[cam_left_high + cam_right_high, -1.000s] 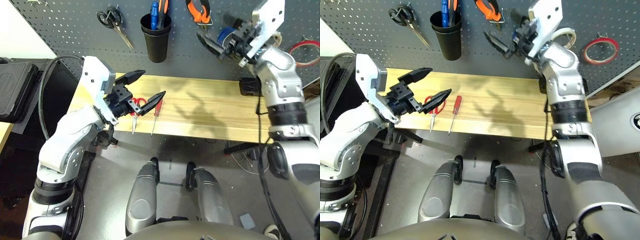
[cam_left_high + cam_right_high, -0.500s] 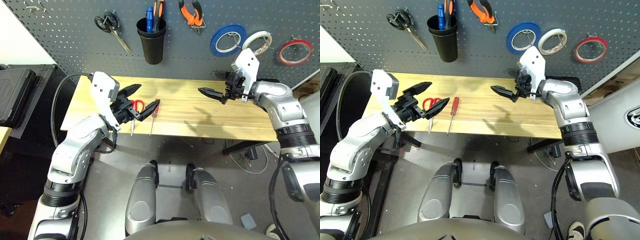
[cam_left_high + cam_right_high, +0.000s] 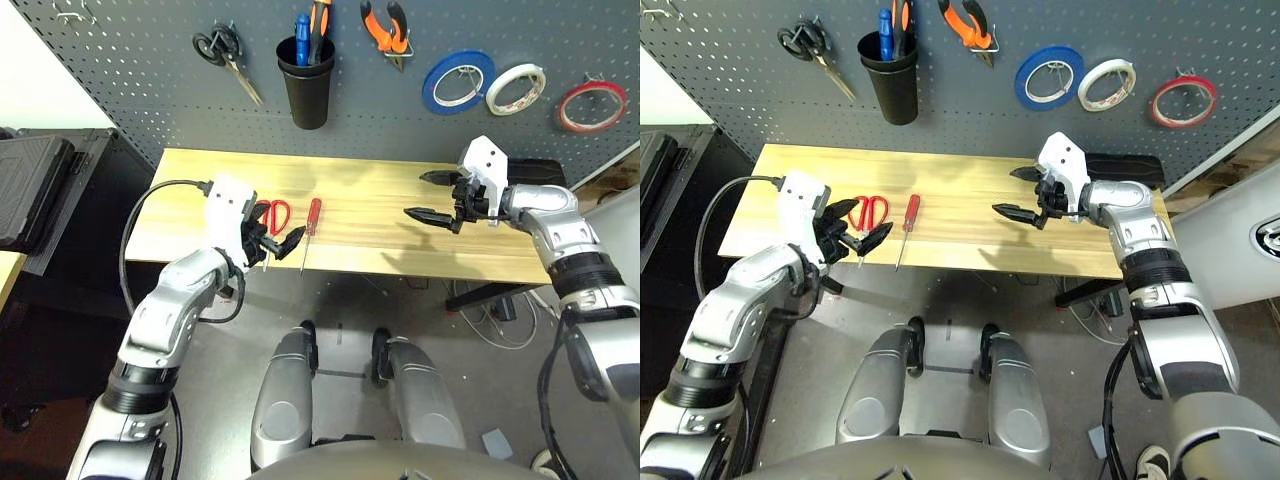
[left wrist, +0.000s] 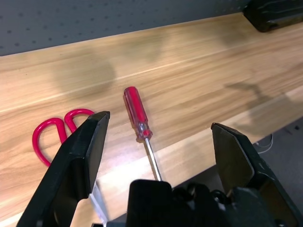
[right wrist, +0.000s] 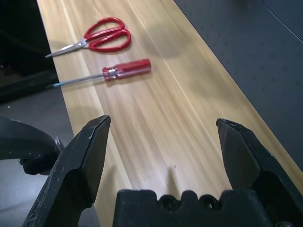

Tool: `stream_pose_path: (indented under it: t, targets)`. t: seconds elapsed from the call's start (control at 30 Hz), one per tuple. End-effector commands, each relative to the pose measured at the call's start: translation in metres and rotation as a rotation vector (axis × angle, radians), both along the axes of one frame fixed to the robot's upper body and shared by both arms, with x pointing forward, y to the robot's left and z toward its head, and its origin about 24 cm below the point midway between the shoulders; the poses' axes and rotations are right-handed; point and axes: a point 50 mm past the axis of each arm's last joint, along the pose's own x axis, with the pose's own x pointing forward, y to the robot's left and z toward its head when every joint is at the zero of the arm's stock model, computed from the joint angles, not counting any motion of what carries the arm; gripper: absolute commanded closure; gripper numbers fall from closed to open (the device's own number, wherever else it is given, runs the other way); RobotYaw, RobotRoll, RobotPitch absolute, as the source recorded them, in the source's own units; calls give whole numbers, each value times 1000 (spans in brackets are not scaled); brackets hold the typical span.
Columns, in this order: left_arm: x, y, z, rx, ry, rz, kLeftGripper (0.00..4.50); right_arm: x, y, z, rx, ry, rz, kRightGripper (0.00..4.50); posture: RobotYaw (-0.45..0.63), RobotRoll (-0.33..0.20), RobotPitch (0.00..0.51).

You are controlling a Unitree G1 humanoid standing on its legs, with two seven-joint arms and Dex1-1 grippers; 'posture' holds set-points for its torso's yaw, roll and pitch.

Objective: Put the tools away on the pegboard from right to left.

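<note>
pegboard [image 3: 130, 90]: fills the upper frame; red tape ring [image 3: 592, 105] hung upper right, pliers [image 3: 385, 28] hung upper centre. Right-side tools judged done.
table [image 3: 380, 235]: screwdriver [image 3: 311, 222] and red-handled scissors [image 3: 272, 225] lie side by side at centre left, apart, tips toward the near edge.
left gripper [image 3: 272, 240]: fingers spread wide, nothing held, well above the scissors with the screwdriver just beside. Likely lined up for the screwdriver, next in right-to-left order.
right gripper [image 3: 428, 196]: fingers spread wide, empty, centre right over bare wood, well apart from both tools.
other items: black-handled scissors [image 3: 225, 55] and black cup [image 3: 305, 85] upper left, blue tape [image 3: 455, 82] and white tape [image 3: 515, 88] between pliers and red ring.
</note>
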Motion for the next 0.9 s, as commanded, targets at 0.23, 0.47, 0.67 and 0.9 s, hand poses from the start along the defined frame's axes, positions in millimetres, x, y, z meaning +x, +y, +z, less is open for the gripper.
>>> stream_pose_path:
  t: [0.23, 0.47, 0.67, 0.9]
  targets:
    - [8, -10, -25, 2, 131, 80, 0, -2, 13, 3, -2, 23, 122, 19, 130, 0, 301]
    - [28, -26, -49, 10, 220, 120, 0, -15, -1, 4, -62, 80, 195, 19, 95, 0, 343]
    - [44, -38, -57, 10, 267, 157, 0, -29, -19, -11, -117, 146, 184, 19, 71, 0, 372]
    - [60, -45, -63, 44, 261, 202, 0, -42, -24, -17, -129, 169, 186, 19, 42, 0, 386]
